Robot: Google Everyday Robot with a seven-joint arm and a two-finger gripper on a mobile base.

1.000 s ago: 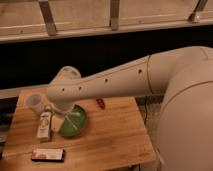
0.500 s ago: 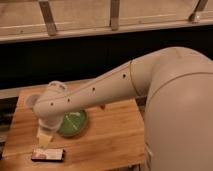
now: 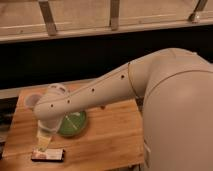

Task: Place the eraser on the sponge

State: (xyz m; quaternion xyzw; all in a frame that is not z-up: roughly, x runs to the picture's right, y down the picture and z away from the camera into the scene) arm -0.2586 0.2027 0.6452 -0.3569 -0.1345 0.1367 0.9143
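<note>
Just beside the green plate [image 3: 76, 124], the pincer [image 3: 44, 143] hangs near the eraser [image 3: 48, 155], grip state untellable.

Indoor workspace, kind unclear: a wooden surface [image 3: 110, 135] stood before a dark wall [image 3: 75, 60] and metal-framed panels [image 3: 80, 15]; the gripper [image 3: 44, 145] hung over the surface's near edge.

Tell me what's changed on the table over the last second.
The arm swung down toward the front left corner of the table, carrying the gripper near the eraser; whether they touch is unclear. The arm now partly hides the small bottle. Nothing was visibly picked up or released. The eraser and the green plate stayed put.
</note>
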